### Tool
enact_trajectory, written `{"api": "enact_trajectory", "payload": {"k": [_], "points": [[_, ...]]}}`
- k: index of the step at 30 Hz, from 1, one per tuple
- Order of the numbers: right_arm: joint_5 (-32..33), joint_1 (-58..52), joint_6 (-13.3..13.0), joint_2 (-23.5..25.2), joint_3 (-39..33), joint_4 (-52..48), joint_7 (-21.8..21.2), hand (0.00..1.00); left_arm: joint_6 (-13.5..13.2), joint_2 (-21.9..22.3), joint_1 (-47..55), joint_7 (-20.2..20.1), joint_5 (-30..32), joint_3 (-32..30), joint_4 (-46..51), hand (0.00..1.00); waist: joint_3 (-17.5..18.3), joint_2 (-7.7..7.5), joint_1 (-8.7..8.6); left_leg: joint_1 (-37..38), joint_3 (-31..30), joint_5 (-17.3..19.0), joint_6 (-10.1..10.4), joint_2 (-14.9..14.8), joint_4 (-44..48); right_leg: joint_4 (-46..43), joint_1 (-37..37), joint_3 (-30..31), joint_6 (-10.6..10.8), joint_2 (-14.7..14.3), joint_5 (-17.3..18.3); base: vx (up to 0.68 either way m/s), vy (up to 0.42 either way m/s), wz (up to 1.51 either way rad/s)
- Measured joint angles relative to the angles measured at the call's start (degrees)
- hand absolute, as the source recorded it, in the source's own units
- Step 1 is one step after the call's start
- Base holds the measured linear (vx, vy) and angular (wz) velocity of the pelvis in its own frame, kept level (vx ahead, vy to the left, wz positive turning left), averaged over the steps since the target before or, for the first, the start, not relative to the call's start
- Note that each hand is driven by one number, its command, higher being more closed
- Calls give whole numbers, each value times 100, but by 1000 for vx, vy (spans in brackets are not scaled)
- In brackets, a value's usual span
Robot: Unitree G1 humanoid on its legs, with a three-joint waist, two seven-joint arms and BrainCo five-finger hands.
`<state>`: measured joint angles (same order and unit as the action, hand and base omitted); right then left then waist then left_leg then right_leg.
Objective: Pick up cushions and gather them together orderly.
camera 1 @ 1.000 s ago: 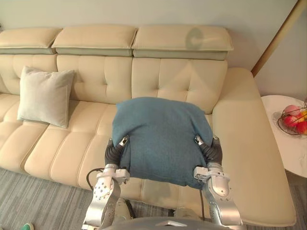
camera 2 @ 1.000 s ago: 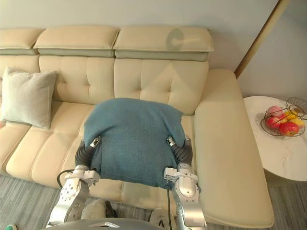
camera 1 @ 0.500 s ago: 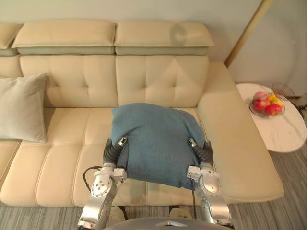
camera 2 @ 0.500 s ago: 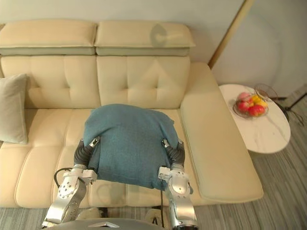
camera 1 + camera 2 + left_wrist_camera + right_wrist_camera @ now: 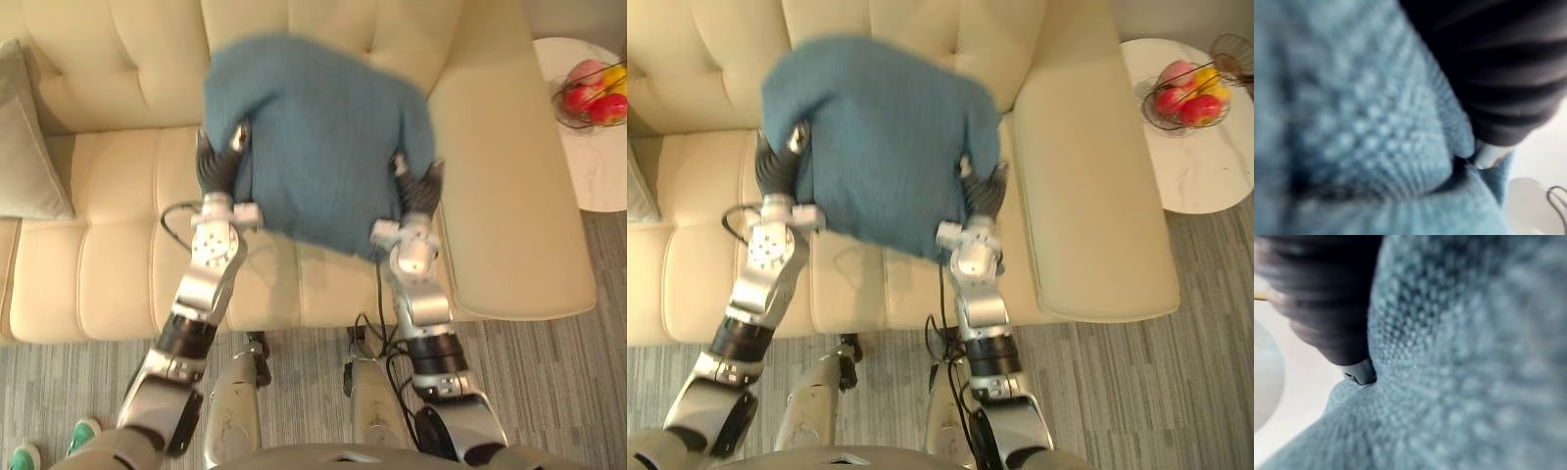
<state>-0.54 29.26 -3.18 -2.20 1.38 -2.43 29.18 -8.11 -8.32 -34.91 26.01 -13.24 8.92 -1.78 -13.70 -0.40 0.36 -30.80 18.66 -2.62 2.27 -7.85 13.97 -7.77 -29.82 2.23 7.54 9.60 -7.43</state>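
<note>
Pressing in from both sides, left hand [image 5: 216, 168] and right hand [image 5: 420, 186] carry one blue cushion [image 5: 318, 137] between them above the sofa [image 5: 127, 255]. Their grip on the fabric holds. One grey cushion [image 5: 24, 147] sits well beyond the left hand.

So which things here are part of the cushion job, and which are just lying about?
Part of the job: blue cushion, held up between the left hand and right hand.
Just lying about: pale grey cushion, on the cream sofa to the robot's left; round white side table; wire fruit basket on it; a person's green shoes on the floor.
</note>
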Motion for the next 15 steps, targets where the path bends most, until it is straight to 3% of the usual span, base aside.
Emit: {"api": "enact_trajectory", "payload": {"k": [2,4,6,9,10,11,12,15], "points": [[-70,244,-43,21,-103,-175,127,100,-115,-30,-314,66,2,-13,-33,100,-44,18,66,6,-49,-28,5,47,-100,-74,-22,4,20,16,48,-36,-4,17],[-118,1239,-39,62,-685,69,158,100,-173,-232,-1451,74,3,9,-675,100,-160,43,27,-136,-209,-307,17,120,-392,-59,-201,-143,26,61,13,-70,-8,35],[-824,2336,-29,-127,-849,249,705,100,-202,-478,-2646,327,129,4,-1210,100,-384,52,70,-382,-299,-699,54,145,-831,3,-554,-249,-10,29,-116,-115,-49,22],[-1298,3267,-9,-161,-987,728,1079,100,-236,-602,-3314,457,243,-110,-1726,100,-612,132,35,-415,-451,-1179,41,209,-1330,40,-729,-336,5,21,-228,-55,-32,14],[-1379,3772,112,-185,-1127,1168,1189,100,-214,-596,-3663,496,247,-177,-2120,100,-664,161,12,-444,-545,-1351,88,231,-1560,24,-837,-413,5,20,-224,-37,-29,18],[-1425,3940,171,-196,-1170,1339,1244,0,-202,-594,-3793,501,249,-199,-2284,100,-703,183,-2,-443,-616,-1424,115,239,-1647,23,-853,-453,6,18,-222,-33,-37,20],[-1486,4243,250,-242,-1275,1645,1322,0,-186,-606,-4069,507,259,-233,-2625,0,-759,224,-23,-469,-720,-1561,172,258,-1814,7,-918,-498,4,21,-209,-28,-45,19],[-1504,5134,479,-492,-1573,2458,1608,0,-90,-609,-4802,531,270,-292,-3272,0,-849,301,-41,-983,-1017,-1785,410,287,-1848,-135,-1409,-622,-19,38,-176,-33,-47,29]]}}
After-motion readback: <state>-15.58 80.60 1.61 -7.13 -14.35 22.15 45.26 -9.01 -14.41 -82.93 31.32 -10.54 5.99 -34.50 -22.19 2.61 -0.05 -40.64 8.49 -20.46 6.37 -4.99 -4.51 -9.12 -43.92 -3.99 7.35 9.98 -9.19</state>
